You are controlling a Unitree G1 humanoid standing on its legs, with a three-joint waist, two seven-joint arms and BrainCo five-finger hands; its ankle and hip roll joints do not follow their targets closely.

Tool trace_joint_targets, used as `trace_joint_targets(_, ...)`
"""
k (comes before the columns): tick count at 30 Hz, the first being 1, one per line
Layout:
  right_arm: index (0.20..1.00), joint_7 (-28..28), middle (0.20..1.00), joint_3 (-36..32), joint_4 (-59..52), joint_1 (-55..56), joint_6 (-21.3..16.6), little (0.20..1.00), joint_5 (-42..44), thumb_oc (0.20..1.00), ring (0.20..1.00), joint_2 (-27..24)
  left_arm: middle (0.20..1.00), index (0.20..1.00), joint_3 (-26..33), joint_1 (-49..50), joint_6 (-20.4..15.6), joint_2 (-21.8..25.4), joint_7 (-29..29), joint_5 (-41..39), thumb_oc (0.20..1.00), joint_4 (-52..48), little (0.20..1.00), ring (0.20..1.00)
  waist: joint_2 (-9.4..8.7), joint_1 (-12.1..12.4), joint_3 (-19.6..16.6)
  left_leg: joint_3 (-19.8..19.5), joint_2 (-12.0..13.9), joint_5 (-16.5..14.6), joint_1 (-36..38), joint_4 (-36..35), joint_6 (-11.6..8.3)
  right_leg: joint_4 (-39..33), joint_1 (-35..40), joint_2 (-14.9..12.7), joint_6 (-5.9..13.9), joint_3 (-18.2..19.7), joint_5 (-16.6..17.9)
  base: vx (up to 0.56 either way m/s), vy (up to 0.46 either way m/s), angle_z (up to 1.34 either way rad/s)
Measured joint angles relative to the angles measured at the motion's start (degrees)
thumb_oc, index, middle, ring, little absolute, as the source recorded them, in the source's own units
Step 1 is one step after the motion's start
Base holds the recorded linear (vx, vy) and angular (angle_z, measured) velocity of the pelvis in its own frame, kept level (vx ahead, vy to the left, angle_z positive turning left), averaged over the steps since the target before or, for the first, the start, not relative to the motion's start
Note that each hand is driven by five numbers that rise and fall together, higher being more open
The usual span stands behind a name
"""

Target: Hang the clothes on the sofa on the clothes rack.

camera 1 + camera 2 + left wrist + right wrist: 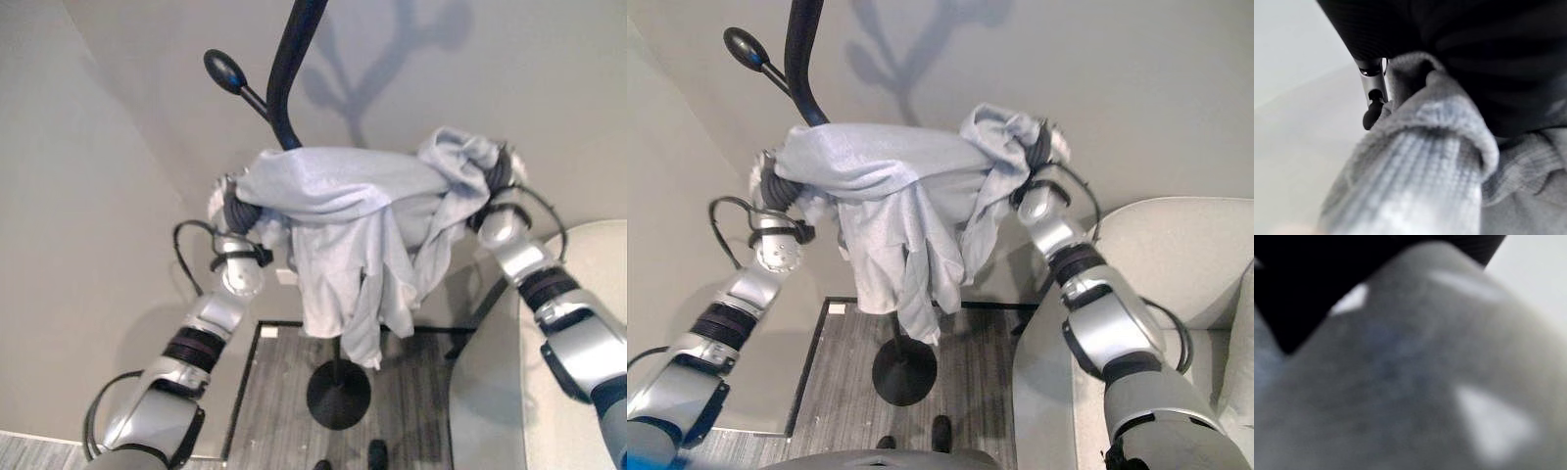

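Nothing here can be read: no words, labels, numbers or signs show anywhere in the room that I can make out.

The floor (265, 392) carries the clothes rack (338, 394), whose round black base stands on grey wood-grain planks near a dark border strip; its black pole rises from the base, up to a curved arm with an oval knob. A pale grey garment (343, 235) is held up by both my grippers in front of the rack, hanging well clear of the floor. A light sofa (1176, 255) stands to the right of the base
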Motion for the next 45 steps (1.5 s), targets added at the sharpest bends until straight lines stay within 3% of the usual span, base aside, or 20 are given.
trace_joint_targets(6,0.2,0.1,0.2,0.5,-3.5,8.2,-0.7,0.2,0.0,0.2,0.2,7.3,0.2,0.2,-2.9,3.8,-1.0,-11.2,-1.3,-4.6,0.2,6.5,0.2,0.2,-0.09,-1.1,0.3,0.1,-0.1,0.3,-0.2,-0.1,-0.03,0.0,-0.3,0.0,-0.04,0.1,0.0,0.0,0.0,0.0)
trace_joint_targets(11,0.2,-0.5,0.2,1.0,-9.8,14.6,-1.4,0.2,0.0,0.2,0.2,9.5,0.2,0.2,-5.8,8.7,-2.6,-17.0,-1.9,-9.1,0.2,5.0,0.2,0.2,-0.2,-2.1,0.5,0.3,-0.1,0.3,0.0,-0.2,-0.01,0.0,-0.4,0.1,-0.1,0.6,0.1,-0.01,0.011,-0.04)
trace_joint_targets(17,0.2,-0.1,0.2,1.5,-13.5,19.7,-1.7,0.2,0.1,0.2,0.2,11.2,0.2,0.2,-7.4,13.0,-3.7,-17.4,-4.8,-13.9,0.2,1.8,0.2,0.2,-0.19,-2.0,0.4,1.5,-0.1,0.3,0.3,-0.2,0.05,0.0,-0.3,0.0,-0.15,1.4,0.3,0.0,0.014,-0.07)
trace_joint_targets(18,0.2,-0.1,0.2,1.9,-13.7,20.4,-1.7,0.2,0.1,0.2,0.2,11.7,0.498,0.498,-7.4,13.2,-4.2,-17.9,-5.6,-16.0,0.498,1.7,0.498,0.498,-0.2,-2.0,0.4,1.6,-0.1,0.3,0.4,-0.2,0.06,0.0,-0.1,0.0,-0.14,1.4,0.3,0.0,0.0,0.0)
trace_joint_targets(19,0.2,0.1,0.2,2.6,-13.9,20.9,-1.7,0.2,0.1,0.2,0.2,12.0,1.0,1.0,-7.5,13.6,-4.4,-18.1,-6.2,-17.9,1.0,1.7,1.0,1.0,-0.19,-2.0,0.4,1.6,-0.2,0.3,0.4,-0.2,0.09,0.0,-0.2,0.0,-0.1,1.5,0.4,0.0,0.0,0.0)
trace_joint_targets(20,0.2,0.2,0.2,2.9,-14.3,21.4,-1.7,0.2,0.2,0.2,0.2,12.5,1.0,1.0,-7.8,14.2,-4.6,-18.1,-6.9,-20.0,1.0,1.7,1.0,1.0,-0.17,-2.1,0.4,1.6,-0.2,0.4,0.4,-0.2,0.11,0.0,-0.2,-0.1,-0.08,1.5,0.4,0.0,0.0,0.0)
trace_joint_targets(21,1.0,0.4,1.0,2.9,-14.9,22.1,-1.7,1.0,0.2,1.0,1.0,13.0,1.0,1.0,-8.0,15.0,-4.7,-18.1,-7.5,-21.8,1.0,1.7,1.0,1.0,-0.15,-2.2,0.4,1.6,-0.2,0.4,0.4,-0.2,0.11,0.0,-0.2,-0.1,-0.08,1.5,0.4,0.0,0.0,0.0)
trace_joint_targets(27,1.0,2.4,1.0,4.5,-16.5,23.2,-1.0,1.0,4.0,1.0,1.0,13.1,1.0,1.0,-8.5,17.6,-3.9,-17.8,-9.4,-29.3,1.0,1.7,1.0,1.0,-0.16,-2.2,0.4,1.6,-0.3,0.4,0.4,-0.2,0.14,0.0,-0.2,-0.1,-0.1,1.6,0.4,0.0,0.0,0.0)
trace_joint_targets(37,1.0,1.0,1.0,0.2,-20.4,23.4,0.2,1.0,3.1,1.0,1.0,8.5,1.0,1.0,-1.0,20.8,-2.2,-16.7,-6.5,-27.9,1.0,3.8,1.0,1.0,-0.25,-2.3,0.3,1.9,-0.1,0.4,0.9,-0.3,0.14,0.0,0.2,0.1,-0.36,1.9,0.6,0.01,-0.006,-0.02)
trace_joint_targets(40,1.0,-0.3,1.0,-2.1,-23.6,24.0,1.0,1.0,0.9,1.0,1.0,6.2,1.0,1.0,2.8,23.2,-2.0,-16.5,-5.1,-27.9,1.0,3.7,1.0,1.0,-0.32,-2.3,0.3,2.9,0.0,0.4,1.6,-0.3,0.13,0.0,0.6,0.3,-0.4,2.5,0.8,0.05,-0.008,-0.1)
trace_joint_targets(45,1.0,-0.3,1.0,-10.9,-38.6,33.2,2.8,1.0,-8.6,1.0,1.0,-4.9,1.0,1.0,12.3,29.9,-1.9,-14.2,-3.6,-25.6,1.0,-1.5,1.0,1.0,-0.47,-2.3,0.2,3.1,0.1,0.0,1.8,-0.6,0.47,0.0,0.7,0.4,-0.41,2.9,0.8,0.02,0.001,-0.03)
